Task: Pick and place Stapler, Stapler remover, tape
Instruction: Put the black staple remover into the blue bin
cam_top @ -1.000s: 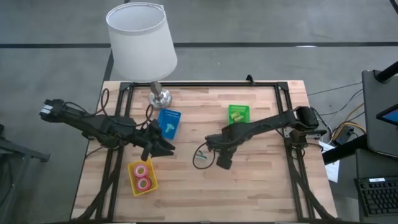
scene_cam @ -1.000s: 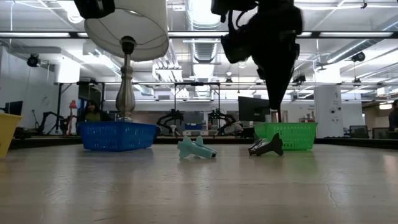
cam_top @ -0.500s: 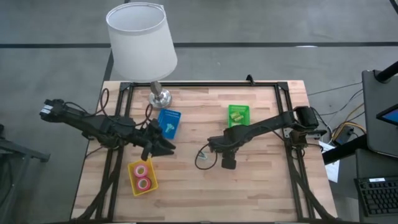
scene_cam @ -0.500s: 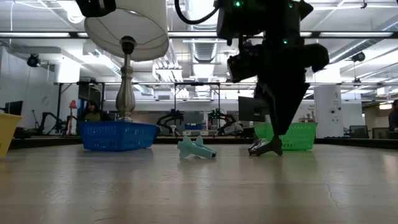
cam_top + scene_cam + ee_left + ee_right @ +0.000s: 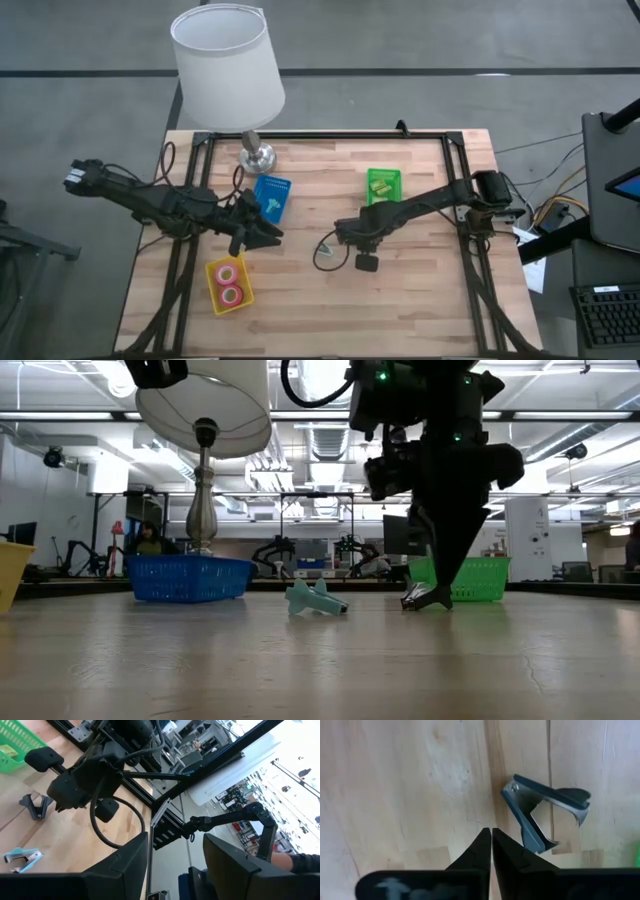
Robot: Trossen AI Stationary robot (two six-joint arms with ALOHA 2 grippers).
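Right now your right claw (image 5: 491, 836) hangs low over the pale wooden plank worktop (image 5: 420, 300), its two dark fingers pressed together tip to tip with nothing between them; the dark steel-jawed staple remover (image 5: 546, 811) lies on the wood just beside those tips, apart from them. From table height you see the same remover (image 5: 426, 597) sitting in front of the green mesh basket (image 5: 462, 577), with the right arm reaching down right over it. A second, pale teal staple remover (image 5: 316, 599) lies on the worktop between that basket and the blue mesh basket (image 5: 187, 577). Your left claw (image 5: 262, 236) waits near the blue basket (image 5: 271, 196) with its fingers spread and empty. Both small rolls of tape, both pinkish-red (image 5: 226, 273), rest in the yellow tray (image 5: 213, 288) near the worktop's front left. A white-shaded lamp (image 5: 226, 62) stands at the back left.
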